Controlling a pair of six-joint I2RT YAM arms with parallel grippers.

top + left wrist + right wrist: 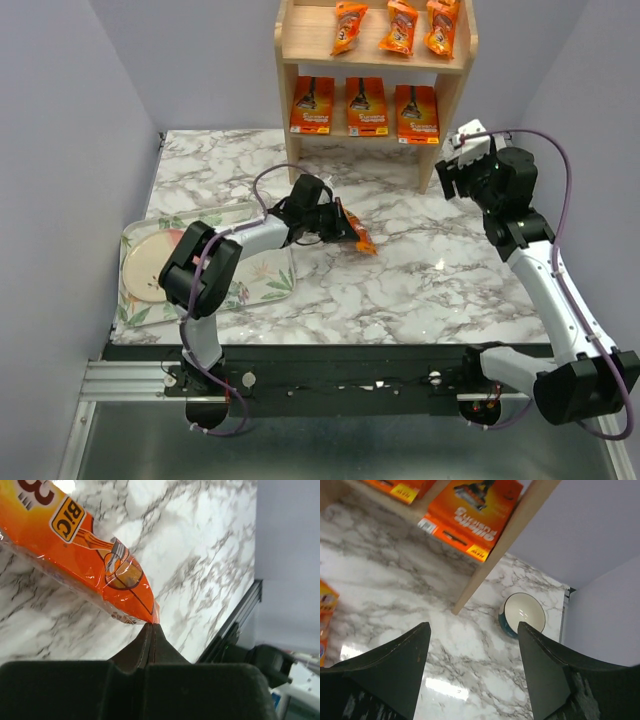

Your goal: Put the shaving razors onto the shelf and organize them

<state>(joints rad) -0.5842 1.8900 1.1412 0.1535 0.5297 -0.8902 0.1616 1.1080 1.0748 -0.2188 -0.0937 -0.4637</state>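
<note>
One narrow orange razor pack (358, 236) (75, 545) is held above the marble in front of the shelf (455, 75). My left gripper (335, 222) (151, 626) is shut, and its tips pinch the pack's near corner. On the shelf's upper tier lie three narrow packs (400, 25). Three wide orange cards (366, 106) stand on the lower tier; the right wrist view shows two (475, 510). My right gripper (452, 172) (474, 625) hangs open and empty beside the shelf's right post (495, 555).
A leaf-print tray (265, 290) holding a round plate (150, 265) sits at the front left under the left arm. A teal bowl (522, 614) with a cream inside stands on the marble to the right of the shelf, near the wall.
</note>
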